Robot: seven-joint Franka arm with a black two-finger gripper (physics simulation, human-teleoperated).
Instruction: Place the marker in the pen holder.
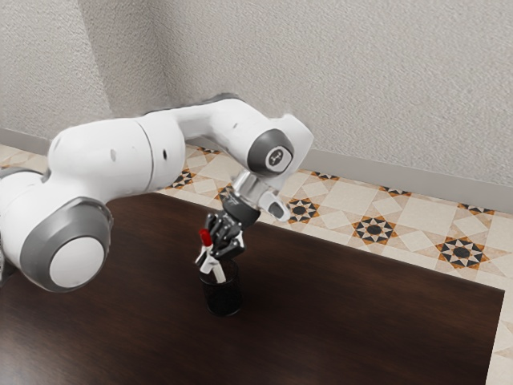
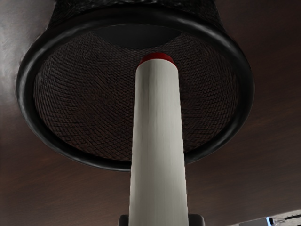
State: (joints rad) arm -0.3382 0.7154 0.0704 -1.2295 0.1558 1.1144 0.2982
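**Marker held at the holder's mouth, release not yet made**

The marker [image 2: 158,136] is grasped in the hand [image 1: 213,261], pinched from both sides; its far end is reached out over the opening of the mesh pen holder [image 1: 223,299], which is stood upright on the surface [image 1: 361,321]; how deep that end is set cannot be told. The pick-up is done; lowering and letting go, it is judged, are left; the marker is slanted outward from between the fingertips.
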